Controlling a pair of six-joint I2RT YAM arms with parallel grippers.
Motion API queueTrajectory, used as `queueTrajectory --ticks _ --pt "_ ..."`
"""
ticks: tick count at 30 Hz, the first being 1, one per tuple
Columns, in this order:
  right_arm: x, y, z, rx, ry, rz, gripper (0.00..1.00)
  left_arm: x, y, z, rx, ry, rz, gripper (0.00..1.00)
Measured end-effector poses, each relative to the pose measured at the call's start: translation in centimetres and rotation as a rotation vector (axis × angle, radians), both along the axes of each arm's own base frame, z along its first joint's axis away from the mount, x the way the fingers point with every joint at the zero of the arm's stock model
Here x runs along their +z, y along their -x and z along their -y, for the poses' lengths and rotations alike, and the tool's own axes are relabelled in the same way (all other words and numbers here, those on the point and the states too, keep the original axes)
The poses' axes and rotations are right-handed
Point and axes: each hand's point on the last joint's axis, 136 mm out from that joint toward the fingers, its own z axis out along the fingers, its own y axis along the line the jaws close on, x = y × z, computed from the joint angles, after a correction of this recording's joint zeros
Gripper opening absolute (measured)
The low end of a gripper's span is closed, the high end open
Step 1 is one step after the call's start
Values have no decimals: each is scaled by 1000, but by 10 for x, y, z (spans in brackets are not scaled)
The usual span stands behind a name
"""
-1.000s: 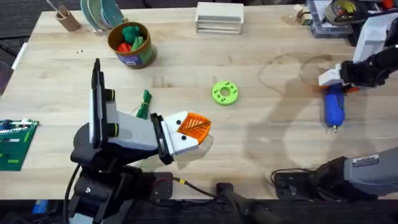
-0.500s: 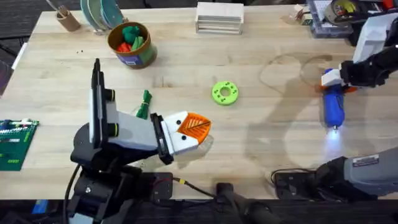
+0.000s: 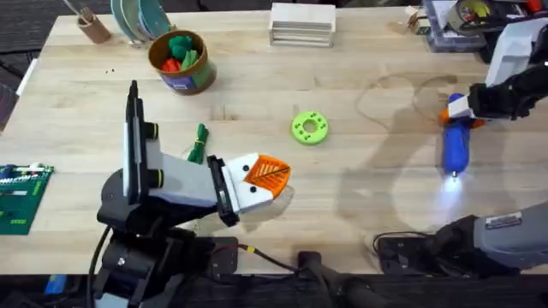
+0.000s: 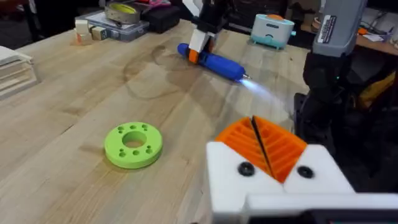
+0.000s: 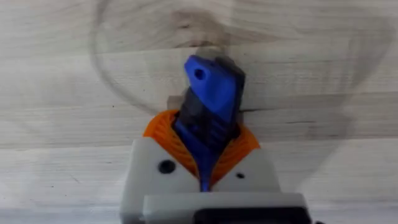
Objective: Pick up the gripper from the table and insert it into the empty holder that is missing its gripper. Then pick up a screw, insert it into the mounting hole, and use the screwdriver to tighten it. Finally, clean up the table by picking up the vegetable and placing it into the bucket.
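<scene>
Right end effector [image 3: 460, 109] clamps the blue screwdriver [image 3: 455, 147], now lifted slightly and carried inward off the counter [image 3: 360, 68], its bit light glowing where a second ago it was dark. Left end effector [image 3: 267, 176] sits unmoved, pads pressed together. Vegetable [image 3: 199, 144] lies beside it; bucket [image 3: 180, 60] stands far back.

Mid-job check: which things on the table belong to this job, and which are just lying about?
Job:
screwdriver, lit, clamped in the right gripper
left gripper, orange pads together
vegetable
bucket

Lying about:
green disc
white slatted box
tan cup
circuit board
</scene>
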Motion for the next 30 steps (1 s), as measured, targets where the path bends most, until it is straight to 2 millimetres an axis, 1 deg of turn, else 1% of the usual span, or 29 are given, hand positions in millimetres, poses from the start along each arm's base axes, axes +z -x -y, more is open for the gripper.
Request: queueTrajectory --ticks 2,16,20,24,28,30 --pt "0 0 0 -1 -2 1 26 0 0 0 0 0 0 4" --pt "0 0 -2 0 -13 4 30 0 0 0 0 0 0 4" --pt "4 1 -5 1 -19 10 30 0 0 0 0 0 0 4" --pt "21 2 -6 3 -1 54 30 0 0 0 0 0 0 4" --pt "54 -2 -5 3 48 147 30 0 0 0 0 0 0 4" --pt "74 -3 -5 2 74 204 30 0 0 0 0 0 0 4"
